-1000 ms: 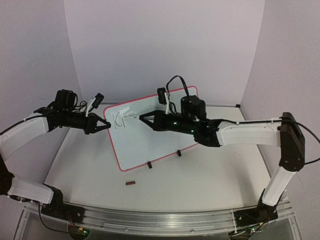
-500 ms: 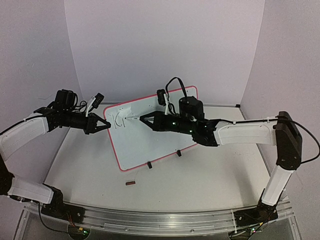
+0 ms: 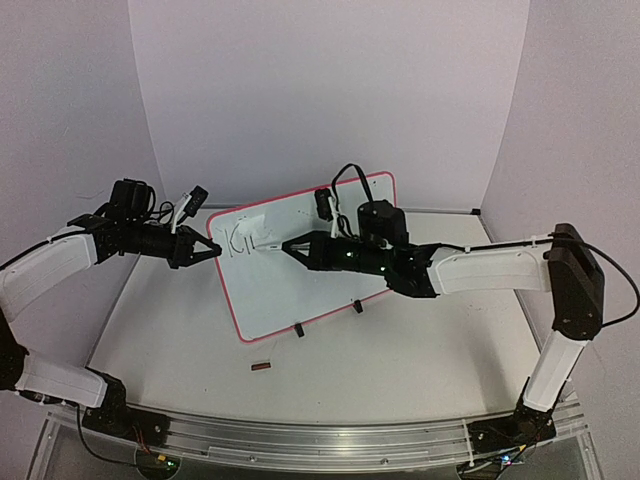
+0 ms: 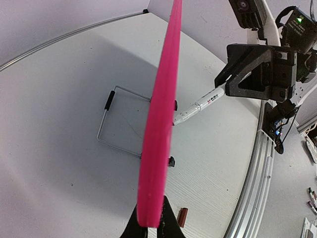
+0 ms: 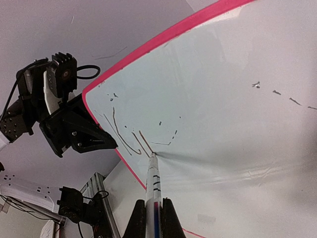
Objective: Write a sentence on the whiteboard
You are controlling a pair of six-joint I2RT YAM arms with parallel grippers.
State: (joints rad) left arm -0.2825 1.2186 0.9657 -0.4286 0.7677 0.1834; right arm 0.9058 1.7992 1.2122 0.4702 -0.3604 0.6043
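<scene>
Surroundings: a small dark red piece (image 3: 261, 367) lies on the table (image 3: 420, 350) in front of the board, apart from it; a wire stand (image 4: 111, 119) sits behind the board.
In the way: the right arm reaches across the board's face and hides part of it from above.
Whiteboard (image 3: 300, 285): mid-table, propped up on edge and leaning back; glossy white, thin red rim, rounded corners.
Sentence (image 5: 126, 139): a few thin dark uneven strokes near the upper left corner; word not readable.
Left gripper (image 3: 212, 249): pinched onto the board's left rim.
Right gripper (image 3: 290, 247): clamped on a white marker (image 5: 153, 188), tip touching the board just beside the strokes.
Count: two arms, one board, two black clip feet (image 3: 298, 331), one marker, one loose piece.
</scene>
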